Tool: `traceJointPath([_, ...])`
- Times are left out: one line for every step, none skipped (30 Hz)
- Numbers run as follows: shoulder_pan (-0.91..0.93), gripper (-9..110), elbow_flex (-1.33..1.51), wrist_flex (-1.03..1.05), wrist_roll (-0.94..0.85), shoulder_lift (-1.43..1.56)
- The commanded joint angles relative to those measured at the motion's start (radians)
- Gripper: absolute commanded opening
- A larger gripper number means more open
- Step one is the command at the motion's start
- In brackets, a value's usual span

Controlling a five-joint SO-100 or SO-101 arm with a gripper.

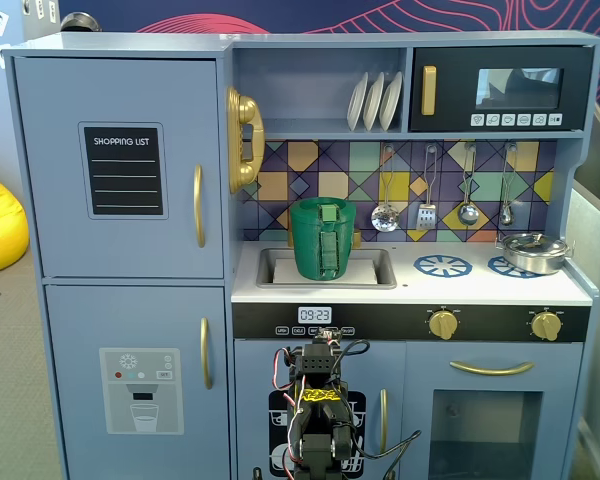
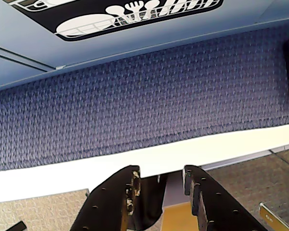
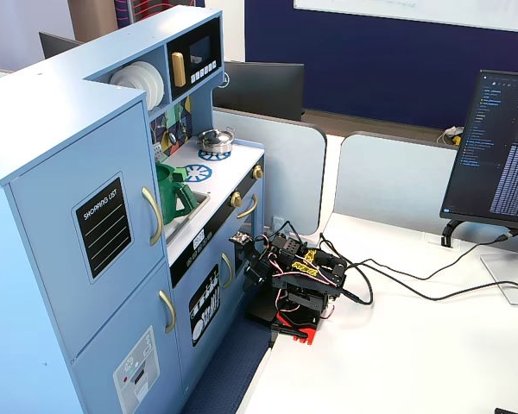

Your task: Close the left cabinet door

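The left cabinet door is light blue with a black "SHOPPING LIST" panel and a curved gold handle. It lies flush with the cabinet front in both fixed views. The arm is folded low in front of the kitchen's lower middle door, well below and to the right of the handle, and it also shows on the white table. In the wrist view my gripper points at blue carpet; its black jaws stand apart with nothing between them.
Below the left door is a blue door with a dispenser graphic. A green pitcher stands in the sink, with a gold phone beside it and a pot on the stove. Cables and a monitor are on the table.
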Motion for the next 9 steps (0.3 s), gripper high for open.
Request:
traceJointPath([-0.009,2,-0.008,0.176,0.025,-0.003])
traceJointPath([-0.009,2,-0.008,0.176,0.025,-0.003])
traceJointPath([-0.009,2,-0.008,0.176,0.025,-0.003])
traceJointPath([-0.009,2,-0.008,0.176,0.025,-0.003])
traceJointPath([-0.009,2,-0.008,0.176,0.025,-0.003])
traceJointPath([-0.009,2,-0.008,0.176,0.025,-0.003])
traceJointPath([-0.008,2,-0.008,0.176,0.025,-0.003])
traceJointPath([-0.006,2,-0.008,0.176,0.025,-0.003])
traceJointPath([-0.002,2,-0.008,0.176,0.025,-0.003])
